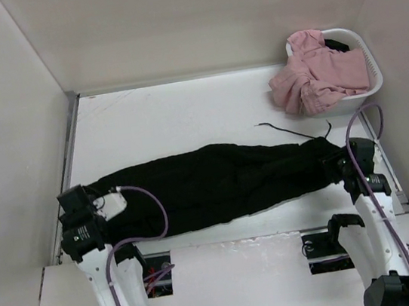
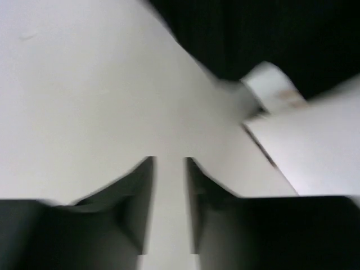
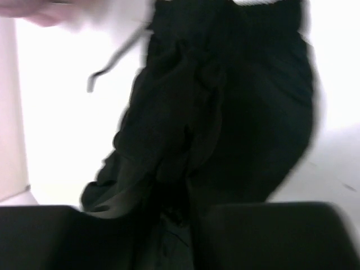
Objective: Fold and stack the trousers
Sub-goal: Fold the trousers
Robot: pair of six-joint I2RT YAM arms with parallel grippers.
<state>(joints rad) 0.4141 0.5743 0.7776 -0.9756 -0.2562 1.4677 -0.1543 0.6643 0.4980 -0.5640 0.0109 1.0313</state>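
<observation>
The trousers (image 1: 216, 182) lie stretched across the table (image 1: 168, 112) from 9 to 3 o'clock, likely so each end can be grabbed for folding; the left jaws sit apart over bare table at 9, and the right jaws are slightly open over the trousers' end at 3

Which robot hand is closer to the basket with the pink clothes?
Right. The right gripper sits at the trousers' end on the basket's side of the table; the left gripper is far across at the trousers' other end.
</observation>
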